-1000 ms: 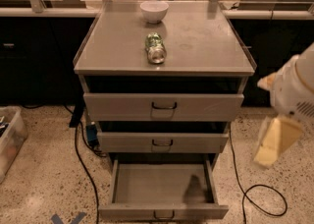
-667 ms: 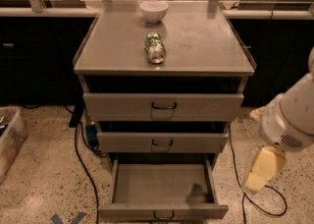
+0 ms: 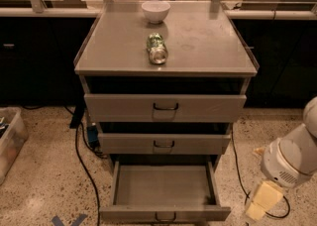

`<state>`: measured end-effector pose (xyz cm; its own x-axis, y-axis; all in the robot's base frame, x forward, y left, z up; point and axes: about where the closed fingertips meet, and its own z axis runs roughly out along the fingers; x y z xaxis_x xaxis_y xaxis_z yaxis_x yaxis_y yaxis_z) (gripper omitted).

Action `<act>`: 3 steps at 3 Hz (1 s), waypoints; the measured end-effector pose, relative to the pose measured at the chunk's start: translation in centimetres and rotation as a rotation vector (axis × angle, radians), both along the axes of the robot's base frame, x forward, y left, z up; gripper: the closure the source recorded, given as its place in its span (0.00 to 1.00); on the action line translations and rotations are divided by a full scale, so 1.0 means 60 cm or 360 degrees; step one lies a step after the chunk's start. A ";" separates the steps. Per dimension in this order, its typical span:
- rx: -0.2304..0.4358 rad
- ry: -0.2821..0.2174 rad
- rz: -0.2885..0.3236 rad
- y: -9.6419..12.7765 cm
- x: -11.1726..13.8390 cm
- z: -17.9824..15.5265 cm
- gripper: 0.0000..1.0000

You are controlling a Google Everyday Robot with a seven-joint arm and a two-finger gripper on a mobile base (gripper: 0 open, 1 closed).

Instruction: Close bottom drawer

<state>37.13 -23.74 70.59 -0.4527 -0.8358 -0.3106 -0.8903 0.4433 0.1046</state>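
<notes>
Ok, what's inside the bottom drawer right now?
The bottom drawer shows only bare grey floor, with nothing lying on it. Its back strip is covered by the middle drawer above, so unseen. The tool hangs low to its right, outside it.

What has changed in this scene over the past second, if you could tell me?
The gripper has come down and slightly left. It now hangs low, to the right of the bottom drawer and apart from it. It has taken hold of nothing. The bottom drawer is pulled out as before, and the can and the white bowl on the cabinet top have not moved.
</notes>
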 end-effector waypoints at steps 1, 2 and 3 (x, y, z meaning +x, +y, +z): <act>0.0002 0.0000 0.0015 0.003 0.000 0.000 0.19; 0.0002 0.0000 0.0015 0.003 0.000 0.000 0.42; 0.0026 -0.0033 0.0006 0.004 -0.005 -0.017 0.65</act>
<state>36.82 -23.48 69.58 -0.4430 -0.8323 -0.3333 -0.8939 0.4384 0.0934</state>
